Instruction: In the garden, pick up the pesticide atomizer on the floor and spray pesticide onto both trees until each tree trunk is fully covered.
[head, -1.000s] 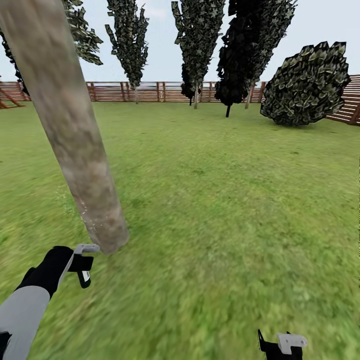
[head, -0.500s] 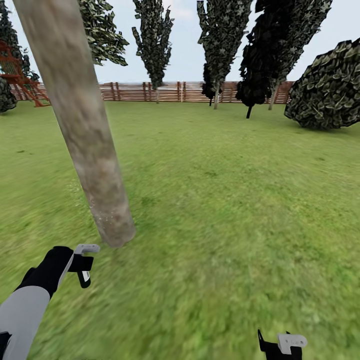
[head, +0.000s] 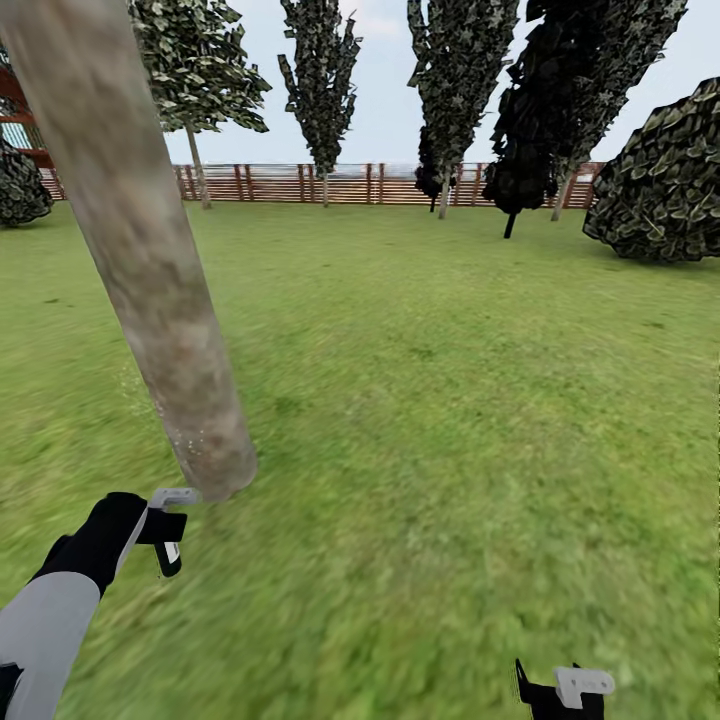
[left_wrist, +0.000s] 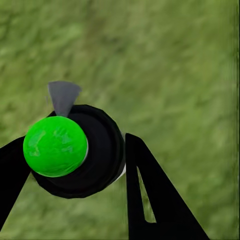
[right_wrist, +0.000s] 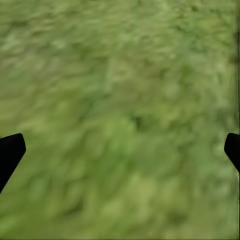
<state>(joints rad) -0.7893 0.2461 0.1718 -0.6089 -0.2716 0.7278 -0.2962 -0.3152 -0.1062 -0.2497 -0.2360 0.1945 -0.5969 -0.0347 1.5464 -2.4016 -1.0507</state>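
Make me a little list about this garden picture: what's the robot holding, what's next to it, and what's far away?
left gripper: shut on the atomizer, black with a green cap and a grey nozzle
right gripper: jaws wide apart, nothing between them, grass below
nearest thing: thick tree trunk, leaning in the head view, its base just ahead of the left gripper
ground: green lawn
far away: brown slat fence, dark thin conifers, a round bush

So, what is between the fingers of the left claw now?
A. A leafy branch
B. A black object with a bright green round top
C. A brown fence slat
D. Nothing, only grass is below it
B: the left claw grips a black atomizer with a green cap.
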